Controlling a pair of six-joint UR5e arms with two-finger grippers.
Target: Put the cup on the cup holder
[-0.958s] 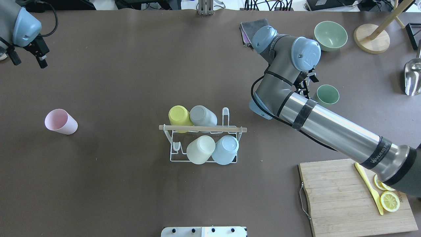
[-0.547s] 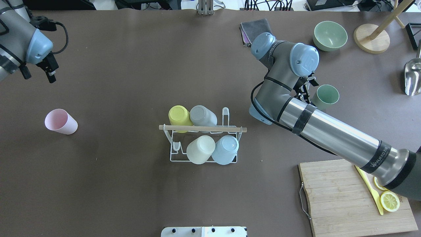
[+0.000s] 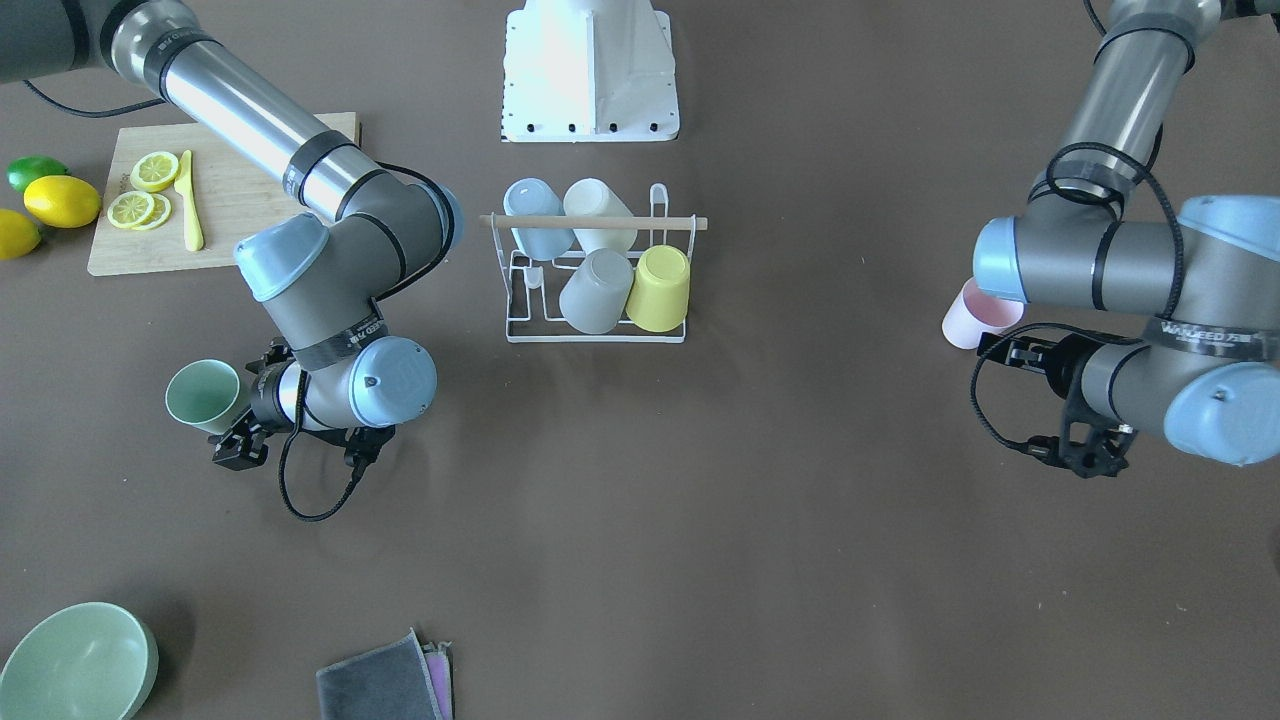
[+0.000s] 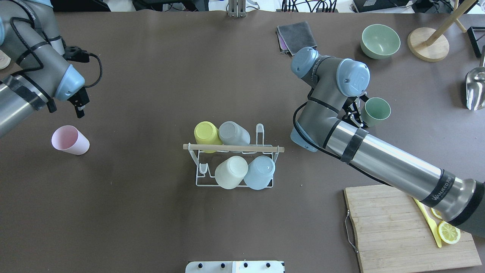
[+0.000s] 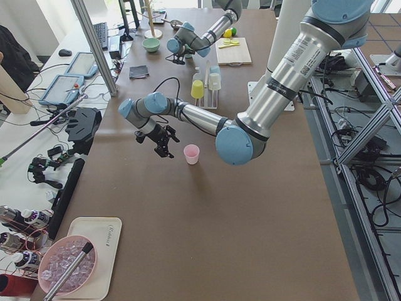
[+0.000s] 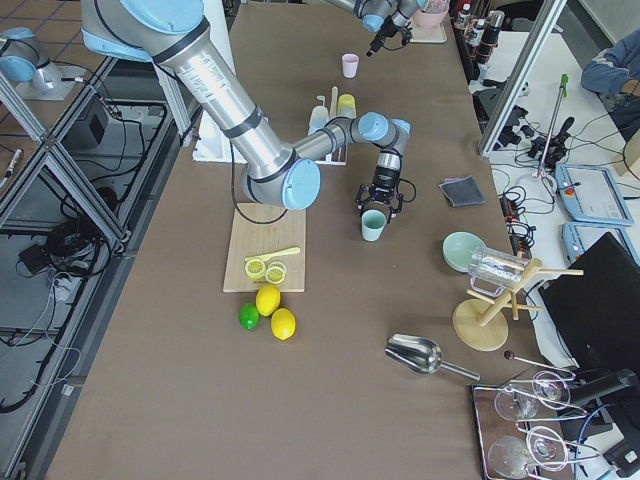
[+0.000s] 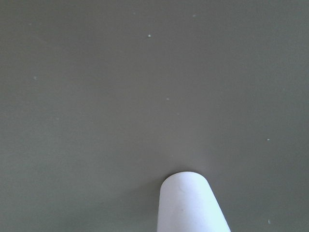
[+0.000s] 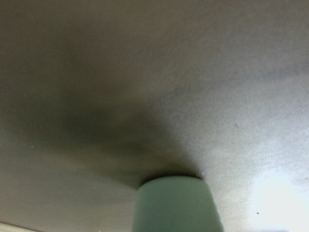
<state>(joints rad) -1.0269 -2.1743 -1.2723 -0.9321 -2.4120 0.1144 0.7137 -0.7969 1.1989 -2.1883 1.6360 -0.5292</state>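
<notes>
Two grippers, both open and empty: the left gripper (image 4: pixel 80 112) has swung nearer the pink cup (image 4: pixel 70 140) at far left, the white wire holder (image 4: pixel 260 131) mid-table carries four upended plastic cups (image 4: pixel 231 172) under its wooden rod (image 4: pixel 233 148), and the right gripper (image 4: pixel 355 113) sits against the green cup (image 4: pixel 376 110).

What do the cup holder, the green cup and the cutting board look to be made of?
Cup holder: thin white-coated metal wire, going by its slim bent loops, with a pale, matte wooden rod across the top.
Green cup: probably matte plastic; even pastel colour, no glare.
Cutting board: light wood or bamboo, judging by its parallel strips and grain; it looks unvarnished.
</notes>
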